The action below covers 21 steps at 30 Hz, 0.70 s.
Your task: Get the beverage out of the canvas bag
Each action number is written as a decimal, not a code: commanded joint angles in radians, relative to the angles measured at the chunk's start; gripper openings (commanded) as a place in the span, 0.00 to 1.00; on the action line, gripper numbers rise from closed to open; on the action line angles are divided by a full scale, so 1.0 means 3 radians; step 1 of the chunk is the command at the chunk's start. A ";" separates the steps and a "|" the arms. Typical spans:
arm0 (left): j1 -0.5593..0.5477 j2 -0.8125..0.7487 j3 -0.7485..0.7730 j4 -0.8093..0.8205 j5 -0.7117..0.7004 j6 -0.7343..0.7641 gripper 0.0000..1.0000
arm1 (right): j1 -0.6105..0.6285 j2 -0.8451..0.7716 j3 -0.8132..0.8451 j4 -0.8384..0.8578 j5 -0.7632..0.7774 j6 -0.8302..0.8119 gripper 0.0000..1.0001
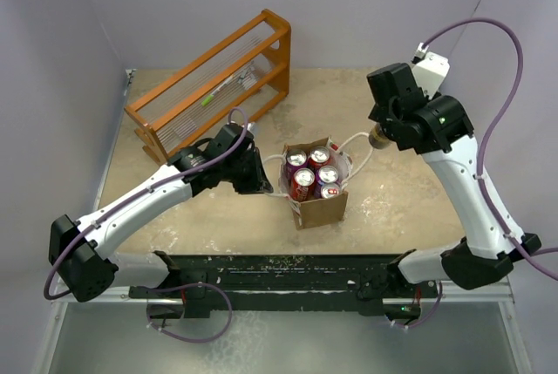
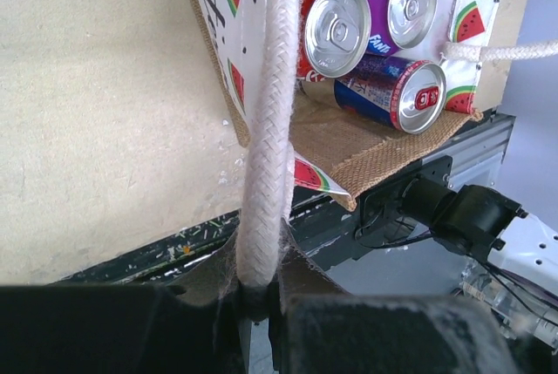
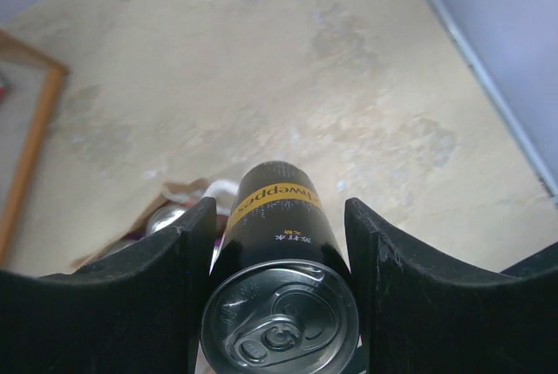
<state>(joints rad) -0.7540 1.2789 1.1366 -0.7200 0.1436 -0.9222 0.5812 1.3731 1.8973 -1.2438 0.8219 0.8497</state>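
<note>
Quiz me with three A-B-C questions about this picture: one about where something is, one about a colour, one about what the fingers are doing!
1. Where is the wooden rack? A front right corner; B back left of the table; C centre.
2. What colour band has the can in the right fingers? A green; B pink; C yellow.
3. What do the left fingers do? A pinch the canvas bag's white handle; B hold a can; C rest open.
Answers: B, top view shows it there; C, its band is yellow; A, the rope is clamped between them.
</note>
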 commanded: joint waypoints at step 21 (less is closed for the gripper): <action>0.0018 0.0226 0.0442 -0.0410 0.0023 0.0488 0.00 | -0.1551 0.0479 -0.0685 0.1602 -0.0860 -0.0947 0.00</action>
<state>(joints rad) -0.7540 1.3323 1.2037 -0.7891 0.1394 -0.8398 0.1589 1.4876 1.6836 -0.9043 0.6250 0.5797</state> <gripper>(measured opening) 0.114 0.594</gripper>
